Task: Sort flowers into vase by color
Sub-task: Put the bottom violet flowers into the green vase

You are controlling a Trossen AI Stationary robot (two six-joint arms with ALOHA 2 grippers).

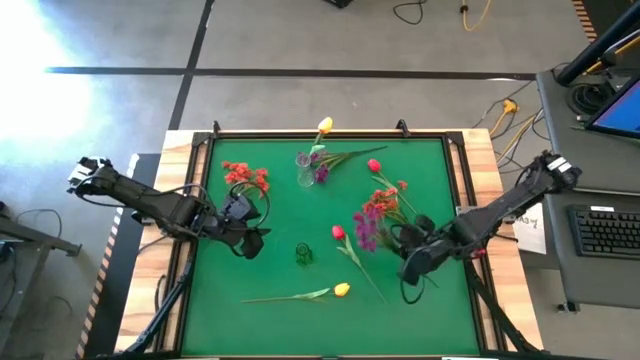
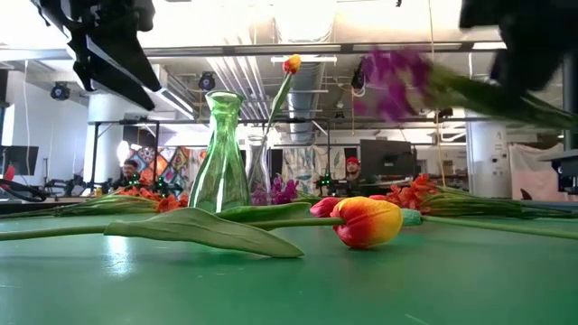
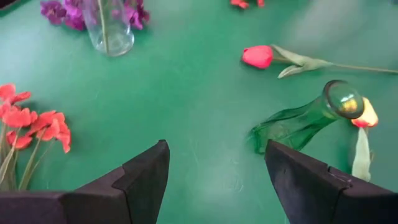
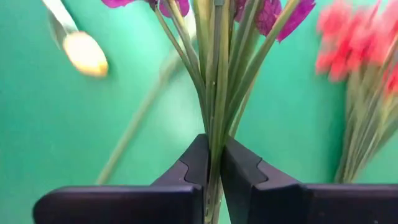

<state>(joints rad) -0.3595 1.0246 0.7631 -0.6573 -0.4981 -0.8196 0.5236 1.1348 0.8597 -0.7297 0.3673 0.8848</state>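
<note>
My right gripper (image 1: 408, 264) (image 4: 212, 149) is shut on a purple spray (image 1: 365, 230) (image 2: 393, 81), which is raised above the table's right half. My left gripper (image 1: 252, 240) (image 3: 217, 162) hovers open over the left half, with nothing between its fingers. The clear vase (image 1: 305, 170) (image 3: 109, 28) stands at the far middle and holds a yellow tulip (image 1: 325, 125), and purple blooms (image 1: 321, 173) lie beside it. A pink-red tulip (image 1: 338, 232) and a yellow tulip (image 1: 342, 290) lie on their sides on the cloth. Orange-red sprays lie at the left (image 1: 245, 178) and at the right (image 1: 385, 200). My right gripper pinches the purple spray's bundle of thin green stems (image 4: 214, 118) between its two fingers, below the blooms. The fingers slant down, and the stems run out ahead roughly along them. The spray is lifted clear of the table, its blooms pointing toward the table's left.
A small green glass vase (image 1: 303, 254) (image 3: 305, 121) stands near the table's middle, between the two grippers. Another pink-red tulip (image 1: 373, 165) lies far right of the clear vase. A raised rim (image 1: 330, 133) edges the green table. People sit in the room behind it.
</note>
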